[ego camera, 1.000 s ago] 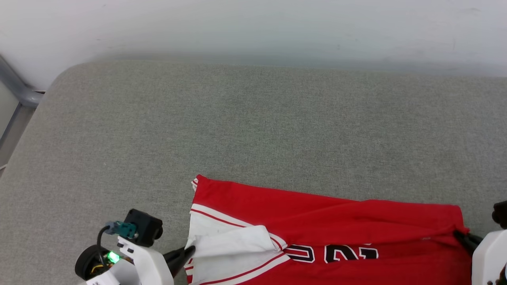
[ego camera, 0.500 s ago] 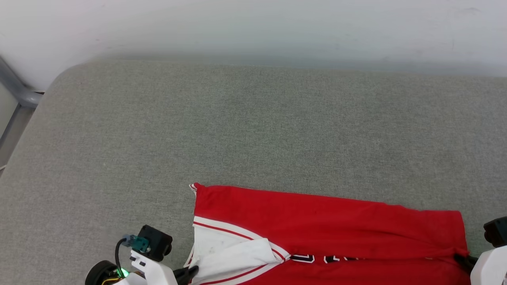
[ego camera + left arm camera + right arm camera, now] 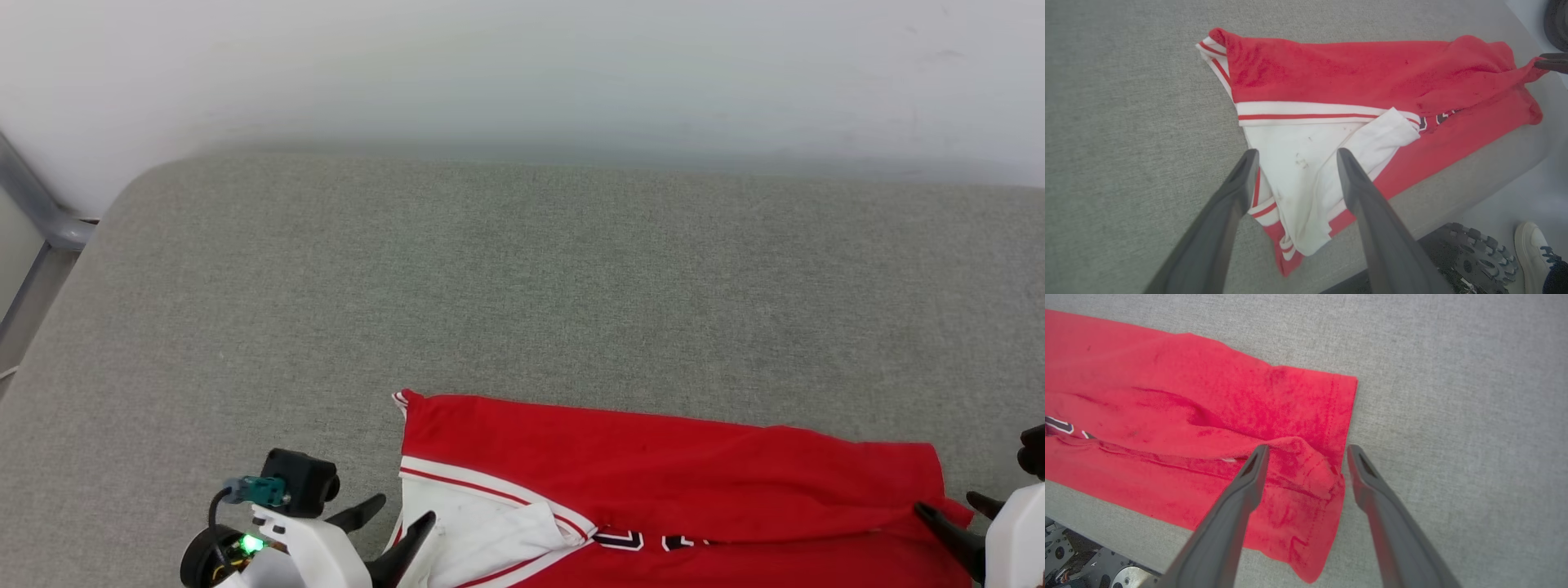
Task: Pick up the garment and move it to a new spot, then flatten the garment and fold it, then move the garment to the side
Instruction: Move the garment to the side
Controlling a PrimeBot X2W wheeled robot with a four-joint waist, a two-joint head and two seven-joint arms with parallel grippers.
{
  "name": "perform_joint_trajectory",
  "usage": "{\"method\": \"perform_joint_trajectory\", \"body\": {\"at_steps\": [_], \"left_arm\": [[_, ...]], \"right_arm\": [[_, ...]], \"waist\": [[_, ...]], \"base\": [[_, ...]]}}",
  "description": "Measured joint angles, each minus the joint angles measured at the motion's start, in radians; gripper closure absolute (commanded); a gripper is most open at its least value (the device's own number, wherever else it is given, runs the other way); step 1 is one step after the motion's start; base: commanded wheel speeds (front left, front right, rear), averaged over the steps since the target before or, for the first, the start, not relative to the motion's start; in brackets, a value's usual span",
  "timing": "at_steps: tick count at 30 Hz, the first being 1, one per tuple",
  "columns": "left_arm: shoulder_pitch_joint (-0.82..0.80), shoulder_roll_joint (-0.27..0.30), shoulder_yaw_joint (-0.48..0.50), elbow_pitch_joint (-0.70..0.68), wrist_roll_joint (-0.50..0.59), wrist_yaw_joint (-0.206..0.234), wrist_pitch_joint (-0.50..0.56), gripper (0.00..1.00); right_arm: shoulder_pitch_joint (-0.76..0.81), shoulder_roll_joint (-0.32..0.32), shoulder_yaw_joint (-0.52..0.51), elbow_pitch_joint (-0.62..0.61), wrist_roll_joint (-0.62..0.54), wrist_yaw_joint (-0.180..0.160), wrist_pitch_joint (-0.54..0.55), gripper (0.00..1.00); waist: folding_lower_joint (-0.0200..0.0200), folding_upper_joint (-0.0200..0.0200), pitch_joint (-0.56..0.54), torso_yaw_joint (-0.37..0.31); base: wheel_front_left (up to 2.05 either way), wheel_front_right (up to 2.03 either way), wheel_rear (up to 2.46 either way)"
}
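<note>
The garment [image 3: 653, 465], red with a white sleeve and striped trim, lies in a long band on the grey cushion near its front edge. Dark lettering [image 3: 645, 541] peeks out under a fold. My left gripper [image 3: 404, 510] is open at the garment's left end, its fingers apart just above the white sleeve [image 3: 1306, 163]. In the left wrist view the left gripper [image 3: 1297, 153] holds nothing. My right gripper [image 3: 945, 502] is open at the right end. From the right wrist, the right gripper [image 3: 1308, 448] straddles a raised wrinkle at the garment's [image 3: 1167, 396] red corner without pinching it.
The grey cushion [image 3: 522, 286] stretches far beyond the garment to a white wall [image 3: 522, 65]. A grey metal frame [image 3: 33, 204] stands at the left. Past the cushion's front edge are the robot's base [image 3: 1470, 261] and a person's white shoe [image 3: 1533, 249].
Both grippers were shut on the garment's two ends and now stand open. The released garment has settled flatter on the cushion. The head view has shifted slightly.
</note>
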Motion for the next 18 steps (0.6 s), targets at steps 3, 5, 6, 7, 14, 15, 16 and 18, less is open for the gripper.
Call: {"method": "perform_joint_trajectory", "body": {"at_steps": [3, 5, 6, 7, 14, 15, 16, 18], "left_arm": [[0.014, -0.009, 0.044, -0.001, -0.010, 0.014, -0.079, 0.00], [0.018, -0.013, 0.069, 0.002, -0.007, 0.016, -0.131, 0.00], [0.020, -0.017, 0.081, 0.002, -0.003, 0.024, -0.159, 0.00], [0.021, -0.021, 0.093, 0.005, 0.002, 0.030, -0.184, 0.00], [0.009, -0.044, 0.165, 0.031, 0.137, 0.096, -0.409, 0.00], [0.007, -0.050, 0.181, 0.034, 0.157, 0.107, -0.425, 0.00], [0.007, -0.058, 0.198, 0.035, 0.175, 0.113, -0.435, 0.00], [0.008, -0.075, 0.229, 0.035, 0.202, 0.113, -0.444, 0.00]], "right_arm": [[0.001, 0.019, -0.043, -0.022, -0.005, 0.000, 0.057, 0.00], [0.003, 0.043, -0.074, -0.039, -0.007, 0.000, 0.103, 0.00], [0.005, 0.057, -0.096, -0.048, -0.007, 0.000, 0.124, 0.00], [0.007, 0.069, -0.119, -0.058, -0.008, 0.000, 0.145, 0.00], [0.016, 0.184, -0.295, -0.076, -0.123, 0.000, 0.295, 0.00], [0.016, 0.204, -0.319, -0.075, -0.142, 0.000, 0.308, 0.00], [0.014, 0.227, -0.340, -0.074, -0.153, 0.000, 0.321, 0.00], [0.010, 0.266, -0.366, -0.073, -0.171, 0.000, 0.348, 0.00]], "waist": [[0.0000, 0.0000, -0.009, -0.004], [0.0000, 0.0000, -0.011, -0.005], [0.0000, 0.0000, -0.011, -0.005], [0.0000, 0.0000, -0.010, -0.005], [0.0000, 0.0000, 0.007, 0.002], [0.0000, 0.0000, 0.012, 0.003], [0.0000, 0.0000, 0.017, 0.006], [0.0000, 0.0000, 0.028, 0.010]], "base": [[0.00, 0.00, 0.00], [0.00, 0.00, 0.00], [0.00, 0.00, 0.00], [0.00, 0.00, 0.00], [0.00, 0.00, 0.00], [0.00, 0.00, 0.00], [0.00, 0.00, 0.00], [0.00, 0.00, 0.00]]}}
